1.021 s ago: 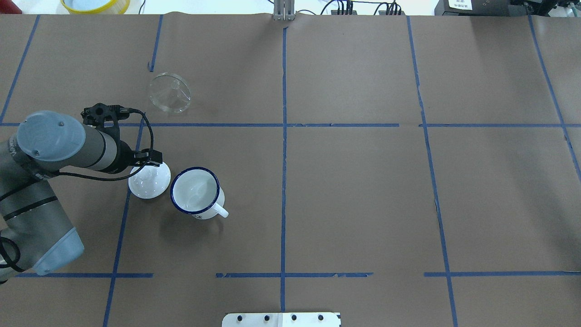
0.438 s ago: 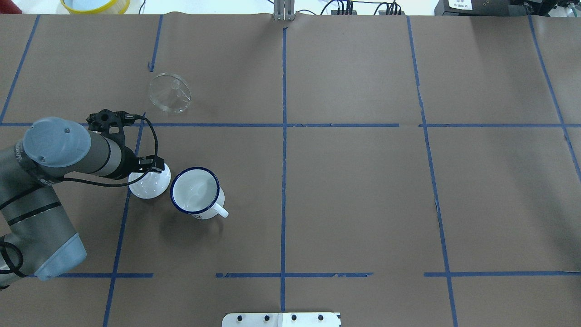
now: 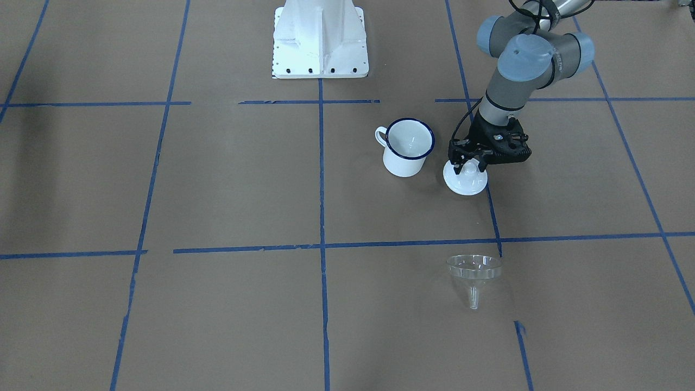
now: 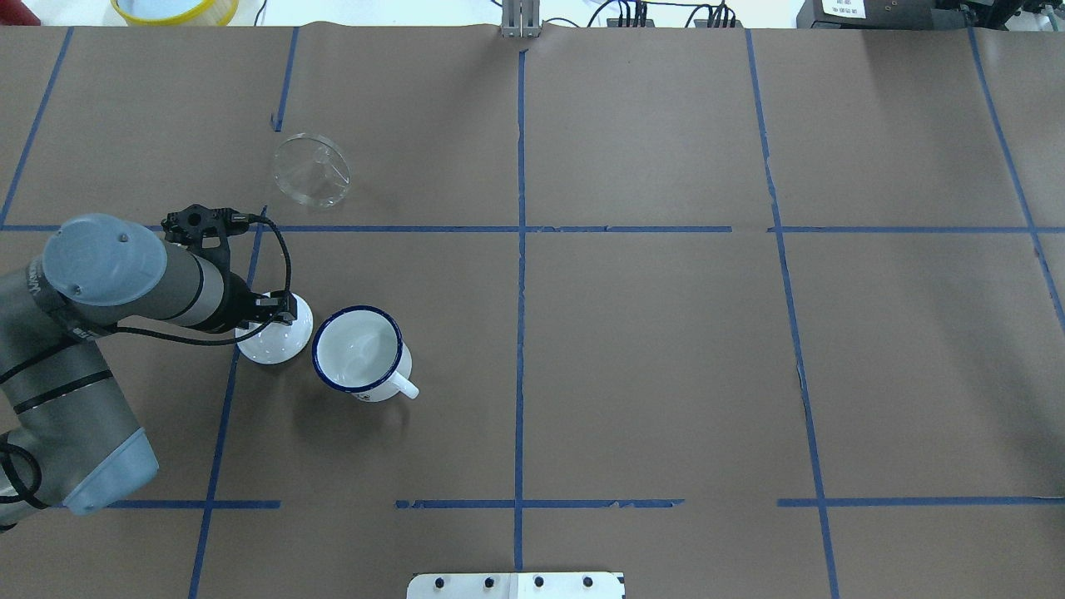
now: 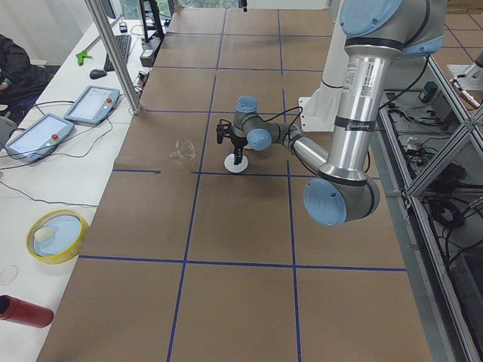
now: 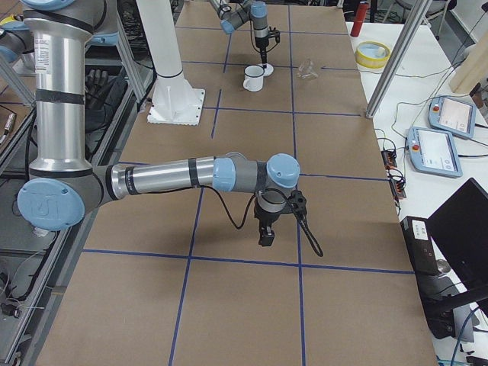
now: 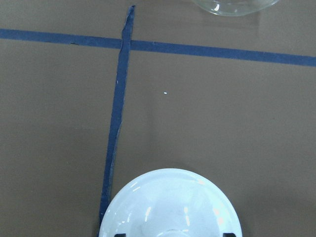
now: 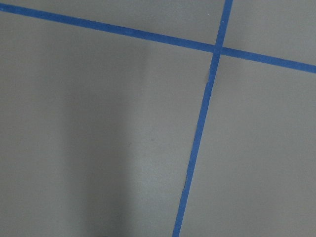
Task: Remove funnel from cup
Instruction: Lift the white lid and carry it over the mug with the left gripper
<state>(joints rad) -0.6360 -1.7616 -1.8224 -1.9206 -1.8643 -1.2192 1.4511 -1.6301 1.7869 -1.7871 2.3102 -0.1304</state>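
Funnel [image 3: 473, 270] lies on table well apart from cup [image 3: 406, 147], so removal looks done. L gripper [image 3: 469, 164] straddles lid [image 3: 466, 184] knob w/ fingers spread, not clamping, about to grip it. R gripper [image 6: 265, 235] is parked far off; open or closed, can't tell.

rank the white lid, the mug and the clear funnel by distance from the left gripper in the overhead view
1. The white lid, directly under the left gripper.
2. The cup, just beside the lid, toward the table's middle.
3. The funnel, lying alone beyond the blue tape line.
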